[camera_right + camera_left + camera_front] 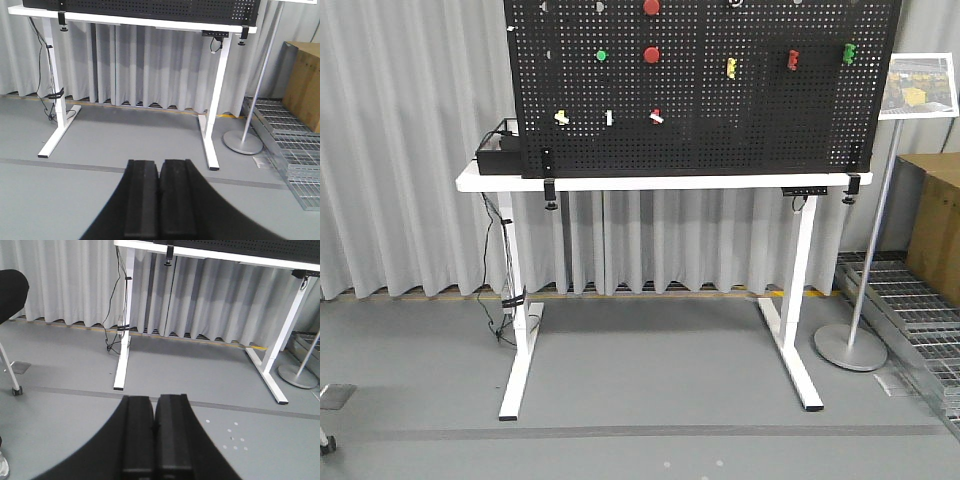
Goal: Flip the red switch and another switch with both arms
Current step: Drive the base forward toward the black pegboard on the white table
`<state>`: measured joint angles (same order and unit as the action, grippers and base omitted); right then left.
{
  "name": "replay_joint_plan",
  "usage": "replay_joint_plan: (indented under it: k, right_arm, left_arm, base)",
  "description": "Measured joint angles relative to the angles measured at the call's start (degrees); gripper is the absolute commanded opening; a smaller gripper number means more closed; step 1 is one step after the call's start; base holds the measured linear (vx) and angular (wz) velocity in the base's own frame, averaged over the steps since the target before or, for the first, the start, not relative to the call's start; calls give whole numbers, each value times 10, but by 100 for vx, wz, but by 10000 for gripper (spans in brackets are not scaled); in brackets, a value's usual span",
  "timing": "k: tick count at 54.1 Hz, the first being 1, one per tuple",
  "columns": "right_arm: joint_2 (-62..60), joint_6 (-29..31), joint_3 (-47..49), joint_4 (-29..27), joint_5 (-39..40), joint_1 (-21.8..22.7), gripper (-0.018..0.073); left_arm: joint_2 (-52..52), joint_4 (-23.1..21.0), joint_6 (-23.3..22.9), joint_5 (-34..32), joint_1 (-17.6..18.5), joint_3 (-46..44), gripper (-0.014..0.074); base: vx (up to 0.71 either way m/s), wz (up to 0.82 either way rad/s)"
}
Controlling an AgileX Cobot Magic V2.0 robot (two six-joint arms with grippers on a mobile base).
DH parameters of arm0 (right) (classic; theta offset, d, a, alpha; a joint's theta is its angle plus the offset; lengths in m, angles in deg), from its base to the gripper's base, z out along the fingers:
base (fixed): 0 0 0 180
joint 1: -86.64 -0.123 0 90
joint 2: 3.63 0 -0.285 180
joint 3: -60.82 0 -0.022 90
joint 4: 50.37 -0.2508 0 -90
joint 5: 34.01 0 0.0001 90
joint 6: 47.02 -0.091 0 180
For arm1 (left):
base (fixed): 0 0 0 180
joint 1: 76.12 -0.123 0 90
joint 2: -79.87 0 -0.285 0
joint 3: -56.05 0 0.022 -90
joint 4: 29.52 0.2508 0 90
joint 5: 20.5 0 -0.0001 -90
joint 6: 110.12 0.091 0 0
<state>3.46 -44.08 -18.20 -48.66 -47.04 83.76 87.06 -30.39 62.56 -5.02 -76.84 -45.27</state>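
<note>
Pegboard (720, 110), black and upright, stands on a white bench (620, 182) in front of a grey curtain (410, 150). In its lowest row of fittings sits the red switch (657, 118), a small red base with a short white lever, straight below two round red buttons (651, 54). The yellow switch (561, 117), a pale base with a white lever, is in the same row, toward the board's left edge as the front view shows it. A small white lever (609, 117) sits between the two switches. Higher up, toward the other side, a yellow clip (731, 68), a red clip (793, 60) and a green clip (848, 53) hang in a line. A round green button (601, 55) sits beside the lower red button.

The left hand (154, 435) is low over the grey floor (60, 370), well short of the bench, with its two black fingers (137, 435) pressed together and nothing between them. The right hand (159, 200) is likewise fully closed and empty, pointing at the bench legs from well back. A sign stand (865, 260) and a cardboard box (935, 220) stand beside the bench, at the end nearest the clips.
</note>
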Motion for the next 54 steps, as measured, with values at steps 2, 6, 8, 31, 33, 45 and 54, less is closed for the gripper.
replay_joint_plan:
  k: [2,6,8,31,33,45,54]
  right_arm:
    - [0,0,0,0,0,0,-6]
    - [0,0,0,0,0,0,-6]
    - [0,0,0,0,0,0,-6]
    - [0,0,0,0,0,0,-6]
    - [0,0,0,0,0,0,-6]
    - [0,0,0,0,0,0,-6]
    - [0,0,0,0,0,0,-6]
  left_arm:
    - [0,0,0,0,0,0,3]
    - [0,0,0,0,0,0,3]
    - [0,0,0,0,0,0,3]
    - [0,0,0,0,0,0,3]
    - [0,0,0,0,0,0,3]
    - [0,0,0,0,0,0,3]
    - [0,0,0,0,0,0,3]
  base:
    - [0,0]
    - [0,0]
    - [0,0]
    - [0,0]
    - [0,0]
    - [2,0]
    - [6,0]
